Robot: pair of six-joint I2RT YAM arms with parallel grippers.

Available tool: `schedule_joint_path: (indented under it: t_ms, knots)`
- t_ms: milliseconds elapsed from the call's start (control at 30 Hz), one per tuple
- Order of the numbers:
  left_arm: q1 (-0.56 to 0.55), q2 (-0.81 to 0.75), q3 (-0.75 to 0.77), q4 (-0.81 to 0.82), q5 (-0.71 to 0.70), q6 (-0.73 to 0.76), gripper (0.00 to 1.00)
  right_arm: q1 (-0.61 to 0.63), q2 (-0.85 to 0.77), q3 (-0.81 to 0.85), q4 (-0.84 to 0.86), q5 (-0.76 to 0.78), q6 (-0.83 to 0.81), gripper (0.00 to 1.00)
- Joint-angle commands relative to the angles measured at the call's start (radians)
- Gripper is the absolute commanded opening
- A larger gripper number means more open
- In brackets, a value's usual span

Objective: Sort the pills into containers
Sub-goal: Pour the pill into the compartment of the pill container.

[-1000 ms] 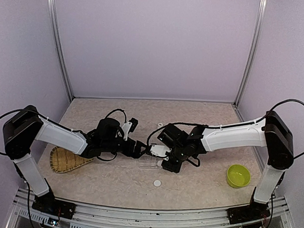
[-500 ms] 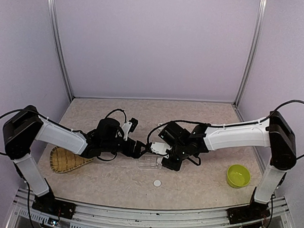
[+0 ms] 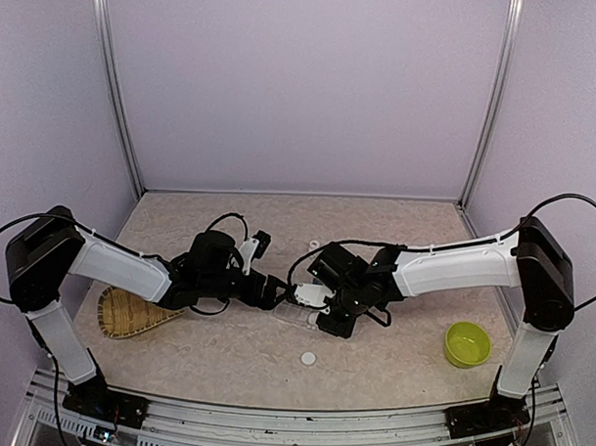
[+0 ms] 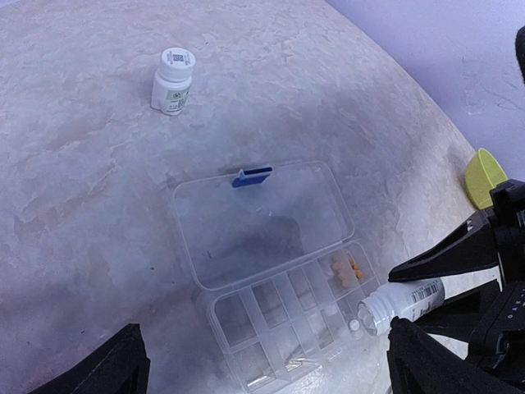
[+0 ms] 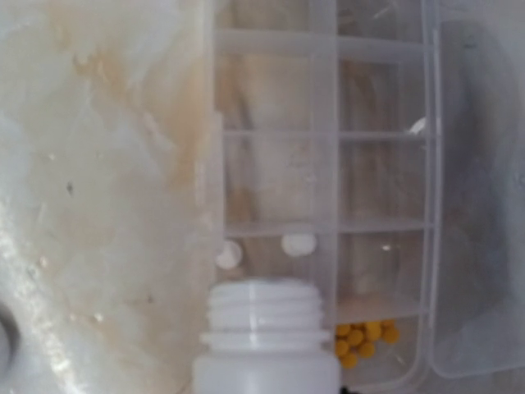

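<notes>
Two pincers over one open pill box.
From above, my left pincer [image 3: 275, 294] and right pincer [image 3: 312, 300] meet over the clear box [image 3: 297, 319]. In the left wrist view my left jaws stand wide and the box lid lies flat open. Orange pills [image 4: 354, 265] sit in a corner compartment, near the tipped white bottle [image 4: 404, 300] that my right pincer clamps. In the right wrist view the bottle mouth hangs over the box edge, with two white pills [image 5: 299, 243] just beyond it.

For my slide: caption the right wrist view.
Uncapped bottle above divided box holding two white pills and several yellow pills.
</notes>
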Motion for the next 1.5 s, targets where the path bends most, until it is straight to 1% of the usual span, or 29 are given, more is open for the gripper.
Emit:
schedule_joint_path:
  t_ms: [0,433,633,967,1233,1467]
  knots:
    - [0.004,0.010,0.015,0.013,0.014,0.002,0.99,0.010,-0.005,0.000,-0.024,0.010,-0.001,0.20]
    - [0.004,0.016,0.016,0.014,0.015,0.002,0.99,0.010,-0.062,0.000,0.003,0.042,-0.005,0.20]
    - [0.004,0.017,0.016,0.014,0.016,0.002,0.99,0.010,-0.058,0.008,-0.015,0.044,-0.006,0.21]
    - [0.004,0.012,0.015,0.014,0.017,0.001,0.99,0.010,0.028,0.022,-0.076,0.035,-0.005,0.21]
    - [0.004,0.010,0.014,0.014,0.015,0.001,0.99,0.010,0.024,0.035,-0.073,0.035,-0.009,0.21]
    - [0.004,0.013,0.016,0.016,0.015,0.001,0.99,0.010,-0.028,0.025,-0.027,0.025,-0.011,0.20]
